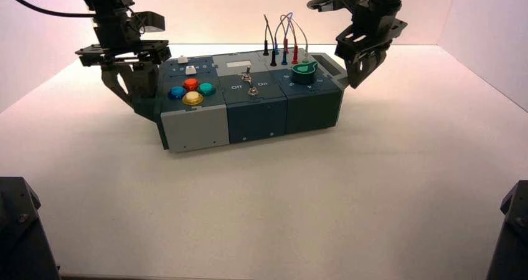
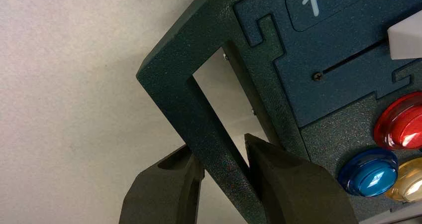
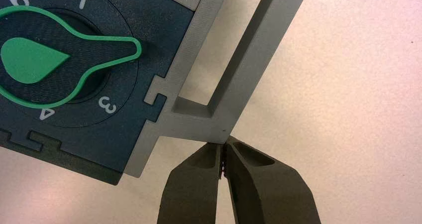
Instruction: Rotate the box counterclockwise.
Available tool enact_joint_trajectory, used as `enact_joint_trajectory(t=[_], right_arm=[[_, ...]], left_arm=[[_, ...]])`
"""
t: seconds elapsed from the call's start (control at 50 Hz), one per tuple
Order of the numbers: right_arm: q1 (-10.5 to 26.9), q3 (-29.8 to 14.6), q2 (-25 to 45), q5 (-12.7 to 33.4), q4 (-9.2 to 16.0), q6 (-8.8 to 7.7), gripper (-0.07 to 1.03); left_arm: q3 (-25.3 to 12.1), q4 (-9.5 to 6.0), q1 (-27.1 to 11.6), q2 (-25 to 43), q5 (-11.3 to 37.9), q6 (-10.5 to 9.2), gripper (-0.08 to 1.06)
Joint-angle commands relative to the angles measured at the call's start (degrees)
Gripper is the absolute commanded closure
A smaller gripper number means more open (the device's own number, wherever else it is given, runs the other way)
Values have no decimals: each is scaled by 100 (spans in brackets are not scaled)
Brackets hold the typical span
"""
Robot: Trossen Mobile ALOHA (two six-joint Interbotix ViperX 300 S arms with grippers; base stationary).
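Box (image 1: 249,102) sits upper centre on the bench (image 1: 311,199); my left fingers (image 2: 293,189) straddle its teal handle bar (image 2: 209,129), spread wide. Right fingers (image 3: 199,184) pressed together, tips at grey handle corner (image 3: 219,129).

I see the box (image 1: 249,102) lying flat on the table (image 1: 311,199), slightly skewed: dark teal with a grey front corner, four coloured buttons at its left end, green knob and looped wires toward its right.
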Motion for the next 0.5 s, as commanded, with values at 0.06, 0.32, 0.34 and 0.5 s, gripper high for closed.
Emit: enact_joint_trajectory(t=[0.06,0.32,0.34,0.5], right_arm=[[88,-483,-88,-299,70,18,98],[79,-835,114,-299,70,18,98],[88,-861,141,-308,70,18,98],[79,-1020,272,-360,79,18,98]], left_arm=[[105,53,-870,-158,325,448,56],[105,-88,-1178,-62,378,439,58],[105,-97,-1195,-53,396,439,58],[105,-123,-1310,-79,492,431,58]])
